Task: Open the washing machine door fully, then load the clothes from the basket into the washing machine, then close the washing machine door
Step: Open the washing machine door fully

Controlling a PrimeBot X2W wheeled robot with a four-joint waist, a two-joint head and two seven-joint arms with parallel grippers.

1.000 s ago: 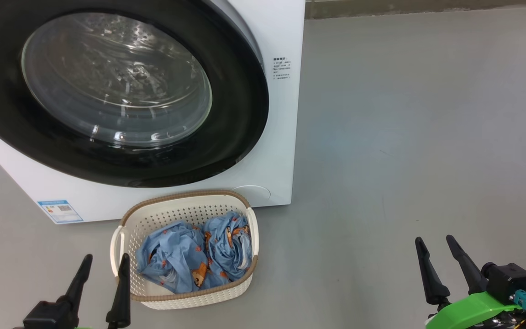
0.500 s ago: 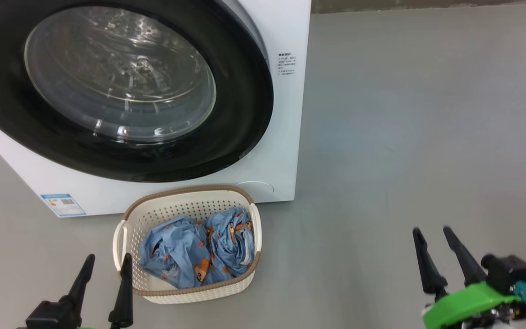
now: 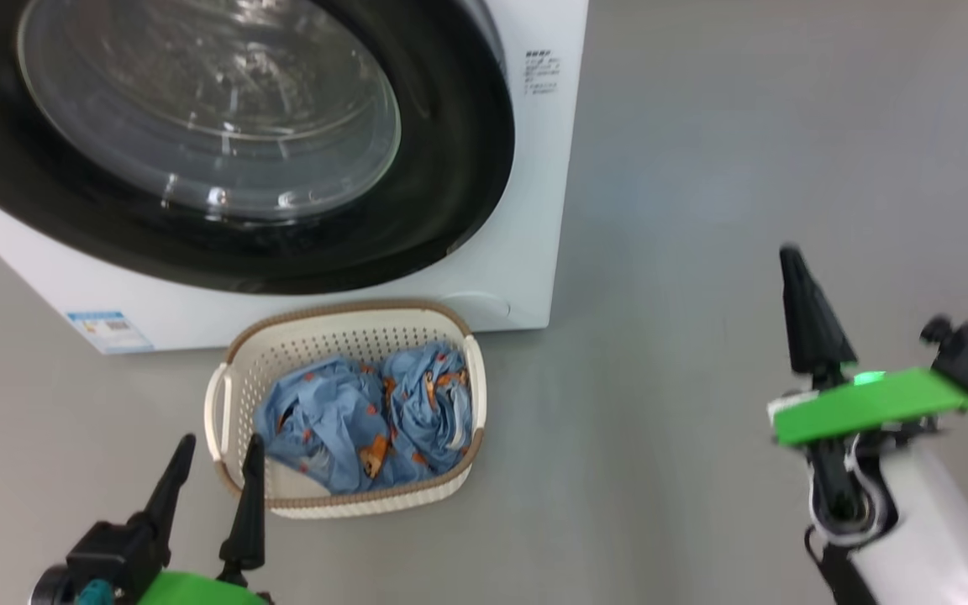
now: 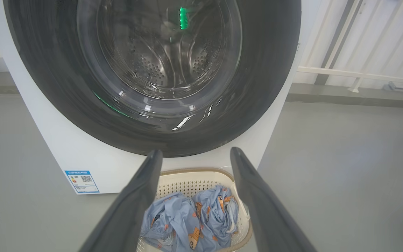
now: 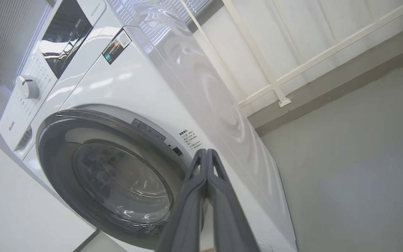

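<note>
The white washing machine [image 3: 526, 210] fills the upper left, and its black-rimmed round door [image 3: 450, 193] with the glass bowl lies flush against the front. On the floor before it stands the cream basket [image 3: 282, 344] holding the light blue printed clothes [image 3: 366, 420]. My left gripper [image 3: 215, 458] is open at the basket's near left corner, fingers empty; its wrist view looks over the basket [image 4: 187, 175] at the door [image 4: 257, 87]. My right gripper [image 3: 791, 256] is shut on nothing, raised in the air right of the machine. Its fingers [image 5: 206, 164] meet, pointing at the door [image 5: 58, 140].
Bare grey floor [image 3: 702, 210] stretches right of the machine. A blue label [image 3: 110, 329] sits low on the machine's front. A white railing [image 5: 275, 80] and wall run behind the machine; the control panel with a knob [image 5: 28, 87] is on top.
My right gripper has shut and risen well above the floor, its arm tilting. The left gripper has stayed open by the basket. The camera has shifted, moving the whole picture.
</note>
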